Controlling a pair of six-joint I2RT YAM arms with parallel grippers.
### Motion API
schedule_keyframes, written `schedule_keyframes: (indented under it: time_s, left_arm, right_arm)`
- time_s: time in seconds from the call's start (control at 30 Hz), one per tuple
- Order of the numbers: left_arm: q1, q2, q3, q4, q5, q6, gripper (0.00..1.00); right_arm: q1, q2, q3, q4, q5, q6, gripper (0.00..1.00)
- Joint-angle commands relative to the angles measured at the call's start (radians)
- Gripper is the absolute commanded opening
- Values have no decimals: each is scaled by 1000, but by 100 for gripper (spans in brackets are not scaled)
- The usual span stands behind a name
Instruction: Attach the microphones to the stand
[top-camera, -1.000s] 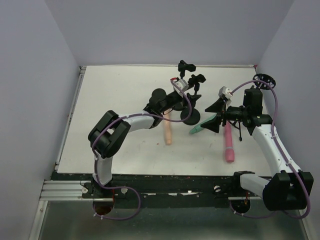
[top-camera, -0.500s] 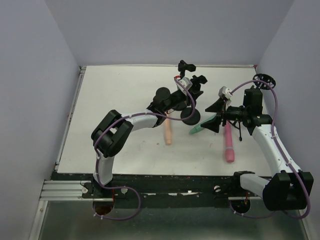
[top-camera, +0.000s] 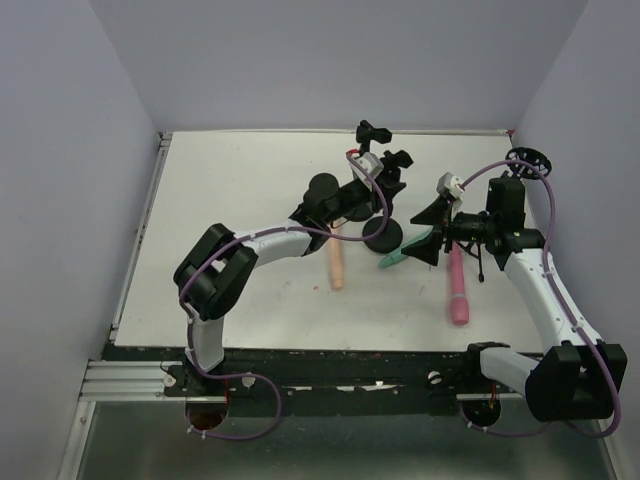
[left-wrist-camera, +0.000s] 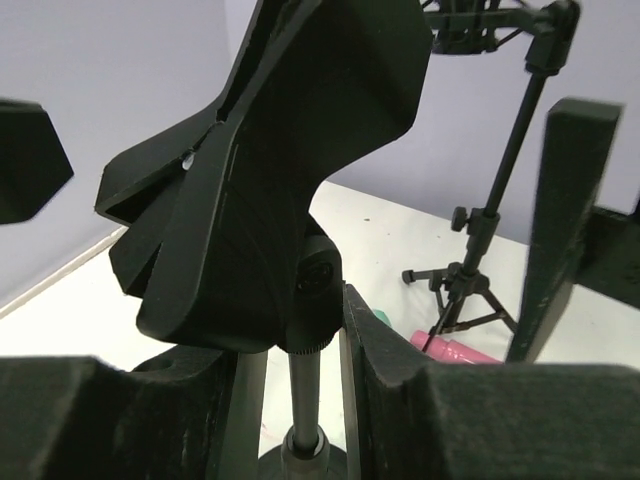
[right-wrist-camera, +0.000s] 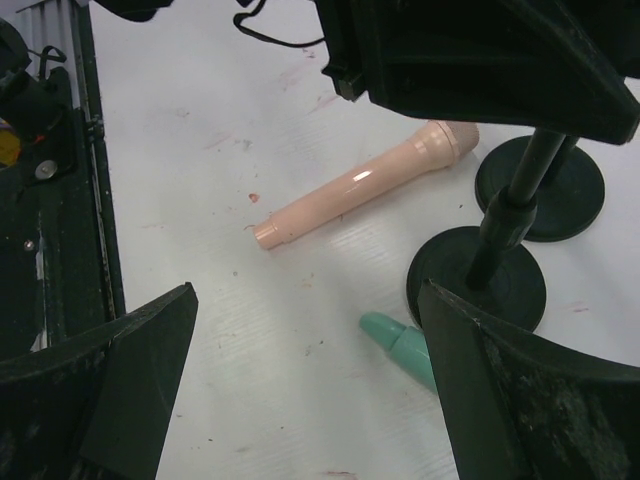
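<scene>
Nothing attached. Peach mic (top-camera: 336, 262), teal mic (top-camera: 393, 259) and pink mic (top-camera: 457, 290) lie on the tabletop (top-camera: 240, 220). My left pincer (top-camera: 390, 178) clamps the stand clip (left-wrist-camera: 270, 170); my right pincer (right-wrist-camera: 307, 300) hangs apart near the teal mic.

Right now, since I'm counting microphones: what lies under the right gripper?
The mint-teal microphone lies under the open right gripper. Only one end shows; the rest is covered by the gripper. The pink microphone beside it has its far end hidden likewise.

I see my right gripper (right-wrist-camera: 308, 298) spread wide above the tabletop (right-wrist-camera: 200, 120); peach microphone (right-wrist-camera: 360, 190) lies beside 2 round stand bases (right-wrist-camera: 450, 295), teal microphone (right-wrist-camera: 395, 342) nearer.
</scene>
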Motion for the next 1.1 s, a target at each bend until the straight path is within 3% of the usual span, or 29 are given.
schedule_keyframes:
  time_s: [0.0, 0.37, 0.77, 0.9, 1.07]
  left_arm:
    - [-12, -153, 2, 27, 14, 32, 0]
    - [-5, -359, -33, -160, 11, 106, 0]
    - [118, -869, -453, -429, -79, 150, 0]
    - [202, -985, -594, -408, -67, 164, 0]
    - [278, -965, -696, -264, -12, 161, 0]
  right_arm:
    - [4, 1, 24, -21, 6, -19, 100]
    - [4, 3, 21, -21, 8, -20, 100]
    - [4, 13, 21, -27, -6, -25, 100]
    - [4, 26, 21, -28, -22, -22, 100]
    - [3, 40, 18, -28, -28, -20, 100]
